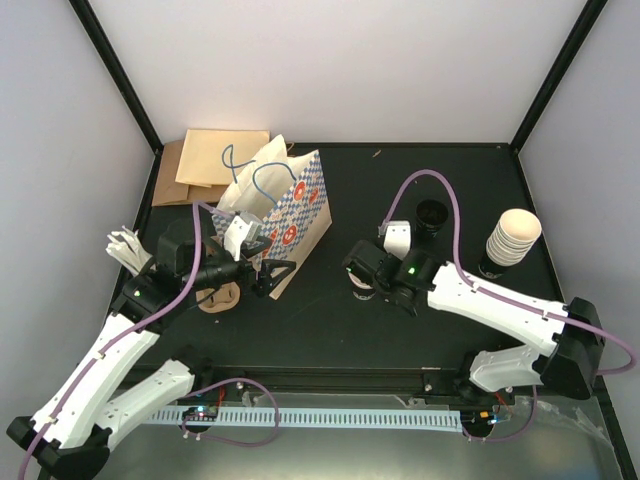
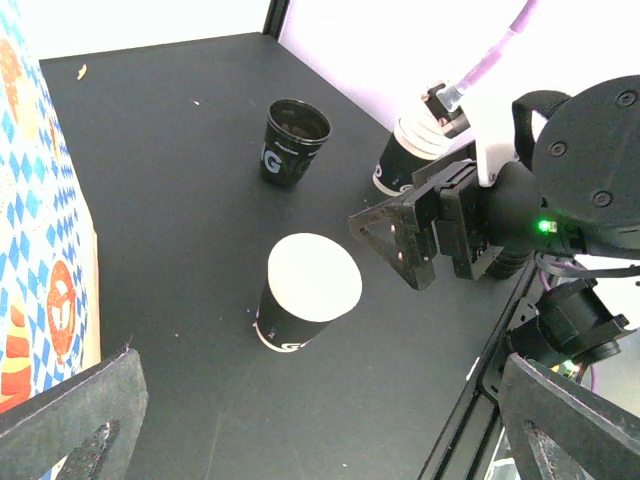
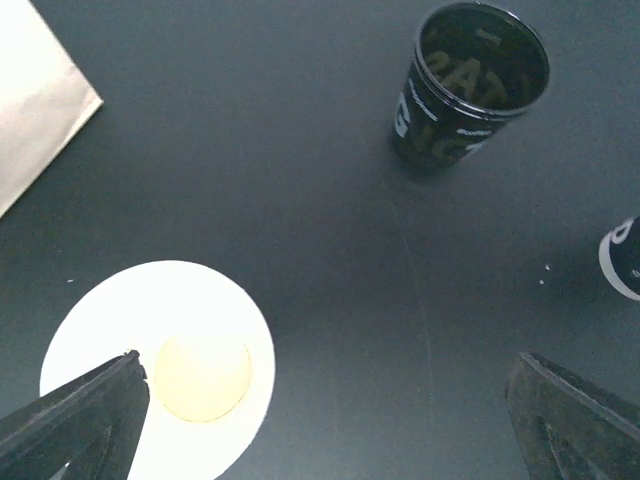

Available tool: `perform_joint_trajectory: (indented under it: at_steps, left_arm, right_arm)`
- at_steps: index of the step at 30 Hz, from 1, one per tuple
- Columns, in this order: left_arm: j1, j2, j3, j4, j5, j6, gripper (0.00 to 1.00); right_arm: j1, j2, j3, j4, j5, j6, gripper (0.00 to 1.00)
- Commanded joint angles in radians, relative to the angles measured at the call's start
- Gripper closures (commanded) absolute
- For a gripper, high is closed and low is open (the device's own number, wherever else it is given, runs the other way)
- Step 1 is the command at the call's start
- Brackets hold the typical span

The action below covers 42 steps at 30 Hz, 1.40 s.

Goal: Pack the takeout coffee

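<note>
The cup [image 3: 160,365] stands upright on the worktop [image 3: 330,200], just below the right end effector [image 3: 325,370], under one finger rather than centred. Both end effectors are released. The left end effector [image 1: 272,275] is farther off, beside the bag [image 1: 295,215].

Top external: fixed high behind the left arm [image 1: 100,370] and right arm [image 1: 500,310], looking down on the whole tabletop [image 1: 330,330].
Left wrist: raised and farther back, facing across the tabletop toward the right arm.
Right wrist: close above the tabletop, looking straight down.
Shared by both wrist views: paper cup [image 2: 305,290], black cup [image 2: 290,145].
</note>
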<state>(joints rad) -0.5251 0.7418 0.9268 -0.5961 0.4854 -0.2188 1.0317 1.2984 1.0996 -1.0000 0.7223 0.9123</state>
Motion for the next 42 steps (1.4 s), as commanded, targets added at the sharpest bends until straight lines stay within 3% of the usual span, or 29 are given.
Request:
perform_joint_trajectory:
  at_steps: [1, 24, 37, 42]
  left_arm:
    - [-0.005, 0.001, -0.002, 0.025, 0.0, -0.013, 0.01]
    - [-0.005, 0.02, -0.011, 0.062, 0.033, -0.025, 0.01]
    - [-0.006, 0.027, -0.01, 0.065, 0.039, -0.02, 0.01]
    - [-0.005, 0.028, -0.015, 0.067, 0.039, -0.017, 0.01]
  right_arm:
    - [-0.013, 0.01, -0.013, -0.047, 0.065, 0.123, 0.0]
    - [-0.08, -0.007, -0.183, 0.002, 0.006, 0.324, 0.0]
    - [-0.206, -0.116, -0.325, -0.115, 0.066, 0.58, 0.0]
    - [-0.35, -0.128, -0.327, -0.246, 0.08, 0.692, 0.0]
